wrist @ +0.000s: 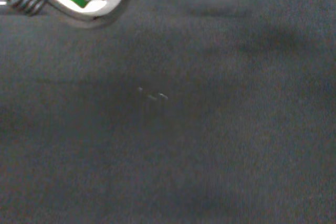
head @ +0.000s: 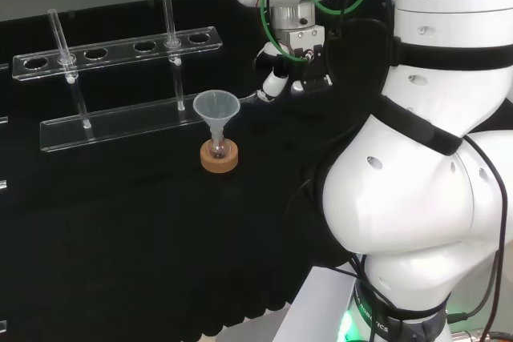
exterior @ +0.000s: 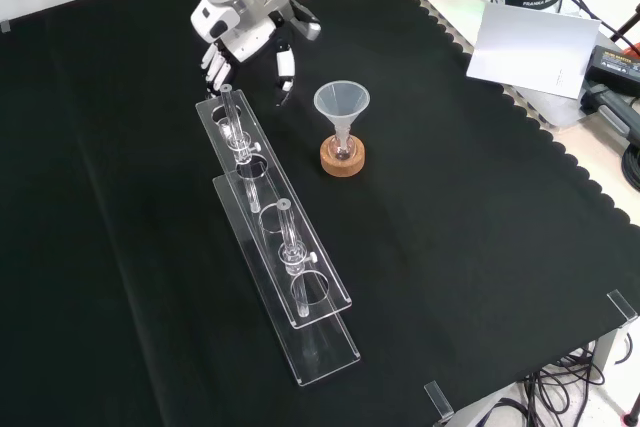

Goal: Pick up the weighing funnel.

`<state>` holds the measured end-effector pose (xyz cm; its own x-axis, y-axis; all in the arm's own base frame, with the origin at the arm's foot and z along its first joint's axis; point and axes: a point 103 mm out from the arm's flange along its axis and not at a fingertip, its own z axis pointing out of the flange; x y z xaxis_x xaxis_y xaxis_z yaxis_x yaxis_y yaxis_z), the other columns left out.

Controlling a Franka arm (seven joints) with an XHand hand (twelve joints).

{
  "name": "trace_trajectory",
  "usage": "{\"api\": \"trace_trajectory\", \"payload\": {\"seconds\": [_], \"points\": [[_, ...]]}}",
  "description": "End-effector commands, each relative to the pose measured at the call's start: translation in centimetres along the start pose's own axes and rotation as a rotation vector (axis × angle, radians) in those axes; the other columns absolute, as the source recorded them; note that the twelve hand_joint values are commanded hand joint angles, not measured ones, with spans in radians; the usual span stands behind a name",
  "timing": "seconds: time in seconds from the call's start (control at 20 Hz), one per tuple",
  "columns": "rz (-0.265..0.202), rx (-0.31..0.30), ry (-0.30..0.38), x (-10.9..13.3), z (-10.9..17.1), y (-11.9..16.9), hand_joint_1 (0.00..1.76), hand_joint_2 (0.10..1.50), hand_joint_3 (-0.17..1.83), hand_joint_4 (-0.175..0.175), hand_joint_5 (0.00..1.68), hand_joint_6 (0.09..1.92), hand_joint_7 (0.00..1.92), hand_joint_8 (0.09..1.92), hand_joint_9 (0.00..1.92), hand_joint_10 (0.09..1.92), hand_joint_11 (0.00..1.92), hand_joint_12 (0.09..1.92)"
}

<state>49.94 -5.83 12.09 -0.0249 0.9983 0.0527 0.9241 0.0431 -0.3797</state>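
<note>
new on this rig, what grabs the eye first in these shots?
The big funnel stands mouth up in a small flask on a cork ring, mid-cloth in the front view. Left of it lies a long clear rack with tubes; the hand hovers at its far end, fingers hanging down.

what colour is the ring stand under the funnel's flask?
Tan, a cork brown. The ring stand shows best in the front view.

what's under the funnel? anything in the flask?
The funnel stands with its stem in a small flask seated in a cork ring on the cloth. The ring hides the flask's base; whether it holds anything can't be told.
</note>
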Motion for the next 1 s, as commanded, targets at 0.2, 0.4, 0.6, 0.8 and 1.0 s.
{"api": "trace_trajectory", "payload": {"seconds": [0.2,0.4,0.6,0.8,1.0], "points": [[-0.016,0.005,-0.035,-0.5,0.9,2.8,0.87,0.57,0.54,-0.023,0.52,0.09,0.36,0.7,0.59,0.59,0.36,1.33],[-0.021,0.017,-0.072,-0.3,1.3,3.6,0.87,0.57,0.54,-0.021,0.53,0.09,0.37,0.7,0.6,0.59,0.37,1.33],[-0.018,0.027,-0.092,-0.3,1.7,4.2,0.87,0.57,0.54,-0.019,0.54,0.09,0.39,0.69,0.62,0.58,0.38,1.32],[-0.017,0.027,-0.093,-0.3,1.8,4.6,0.88,0.57,0.54,-0.017,0.55,0.09,0.39,0.69,0.62,0.57,0.38,1.32],[-0.015,0.002,-0.092,-0.8,1.8,4.7,0.89,0.57,0.54,-0.012,0.56,0.09,0.4,0.69,0.63,0.57,0.38,1.32]]}}
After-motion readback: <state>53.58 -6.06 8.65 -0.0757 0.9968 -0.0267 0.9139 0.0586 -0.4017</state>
